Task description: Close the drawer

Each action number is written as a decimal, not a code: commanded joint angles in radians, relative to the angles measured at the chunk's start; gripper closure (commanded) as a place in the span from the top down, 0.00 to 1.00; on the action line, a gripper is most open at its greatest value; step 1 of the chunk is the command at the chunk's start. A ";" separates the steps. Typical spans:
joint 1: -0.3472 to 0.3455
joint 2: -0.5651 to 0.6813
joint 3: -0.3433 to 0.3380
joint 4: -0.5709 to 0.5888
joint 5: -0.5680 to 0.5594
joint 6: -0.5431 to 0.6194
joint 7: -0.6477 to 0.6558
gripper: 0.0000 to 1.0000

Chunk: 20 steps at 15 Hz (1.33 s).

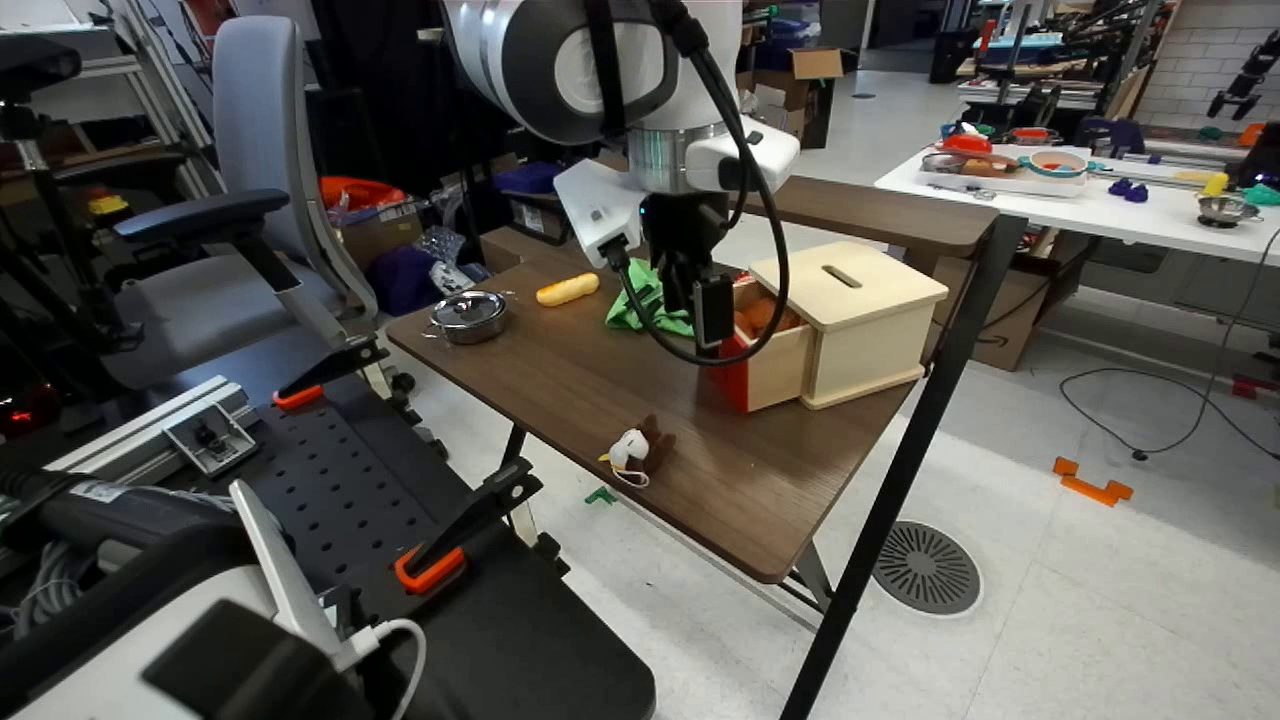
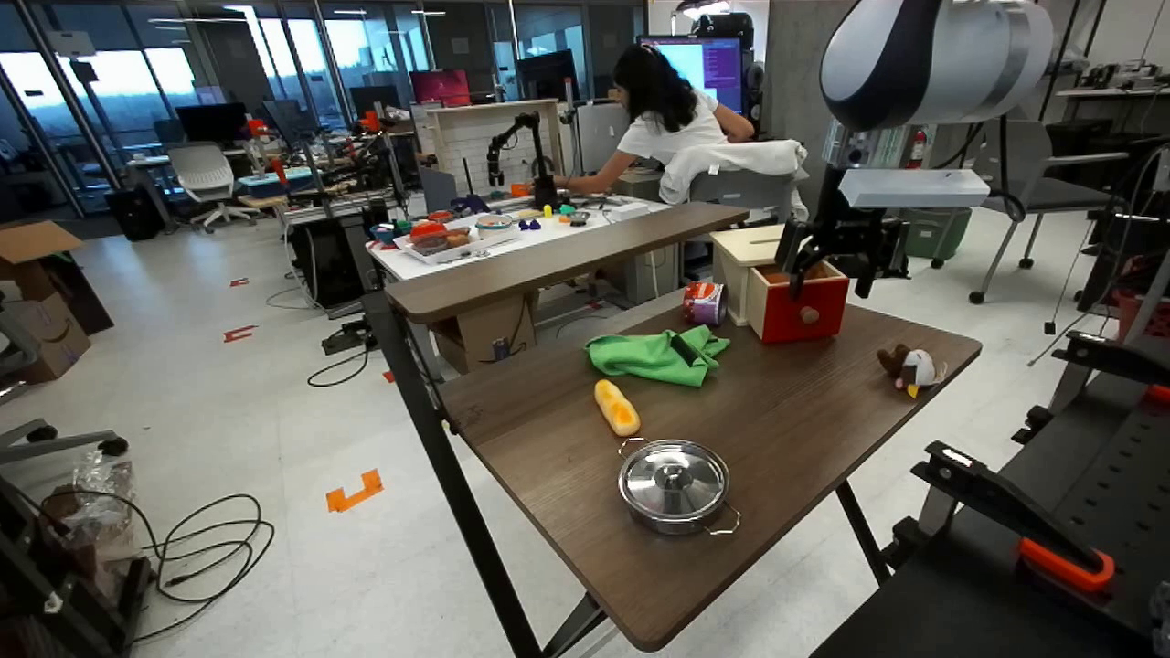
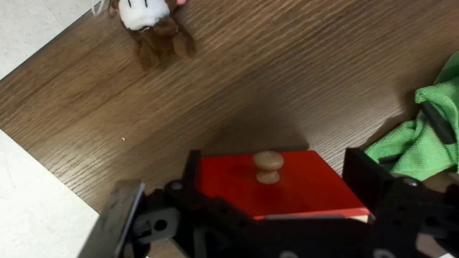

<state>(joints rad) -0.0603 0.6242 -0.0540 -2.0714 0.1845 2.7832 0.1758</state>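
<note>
One red drawer [image 2: 775, 315]: it stands partly out of its wooden box [image 1: 870, 350]; in an exterior view this is toward the right edge of the tabletop [image 1: 560, 380]; something orange-brown [image 1: 760, 312] lies inside, which I cannot name;
Wooden knob [image 3: 268, 166]: round, about in the middle of the red front;
Gripper [image 2: 830, 283]: it is close to the drawer; its two fingers [image 3: 192, 170] stand wide apart, and in the wrist view the red front is seen between them; I do not see any object held; whether a finger touches the drawer, I cannot tell;
Box: light in colour, with a slot in its top; it is by the same right edge;
Small container [image 2: 702, 303]: red and purple, just beside the box;
Green cloth [image 2: 649, 356]: crumpled, between the small container and the yellow roll [image 2: 617, 408];
Yellow roll: between the cloth and the metal pot [image 2: 675, 489];
Metal pot: shiny and covered; in an exterior view it is the nearest thing to the bottom corner;
Plush toy [image 2: 917, 367]: brown and white; in an exterior view, close to the right corner.
</note>
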 commanded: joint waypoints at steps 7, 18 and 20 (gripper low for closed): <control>-0.008 0.104 -0.008 0.135 0.005 -0.010 0.031 1.00; -0.021 0.194 -0.024 0.282 0.003 -0.007 0.032 1.00; -0.022 0.208 -0.031 0.310 0.003 -0.006 0.040 1.00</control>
<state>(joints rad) -0.0722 0.7973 -0.0793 -1.8296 0.1845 2.7828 0.2005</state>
